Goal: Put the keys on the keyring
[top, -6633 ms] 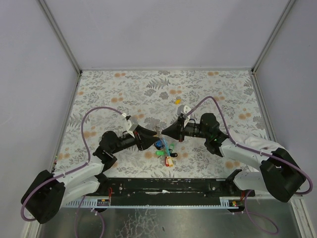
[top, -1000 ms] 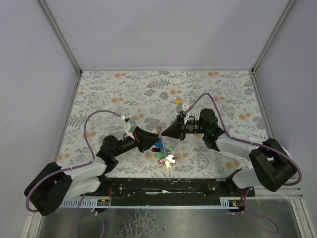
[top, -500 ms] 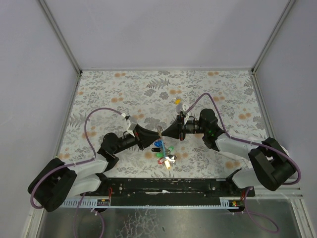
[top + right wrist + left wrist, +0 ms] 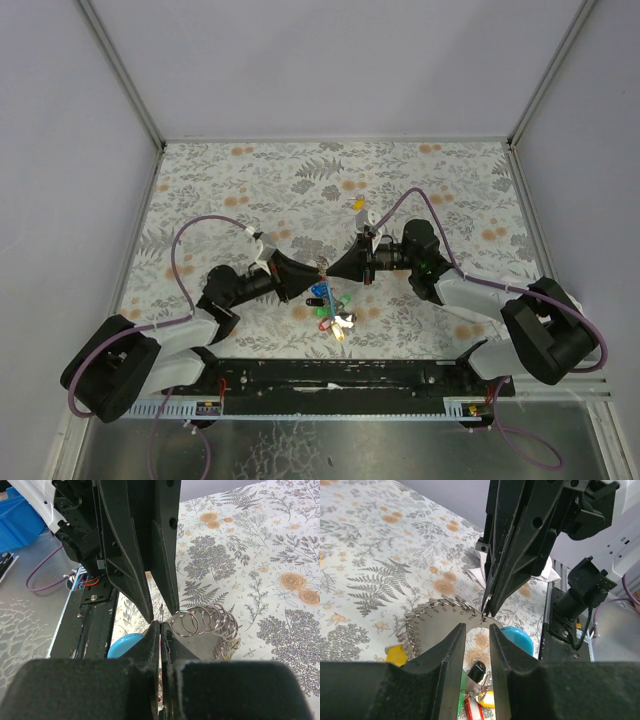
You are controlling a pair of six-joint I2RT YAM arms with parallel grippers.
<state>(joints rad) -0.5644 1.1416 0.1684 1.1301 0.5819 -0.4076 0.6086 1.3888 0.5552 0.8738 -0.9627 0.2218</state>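
Top external | left gripper (image 4: 315,271) slightly apart, next to keyring (image 4: 202,621) | right gripper (image 4: 329,268) pinched together, holding keyring.

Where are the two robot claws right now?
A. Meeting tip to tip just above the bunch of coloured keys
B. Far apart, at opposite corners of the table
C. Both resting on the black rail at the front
A: seen from above, the left gripper and the right gripper come together tip to tip at the keyring, with the keys just below.
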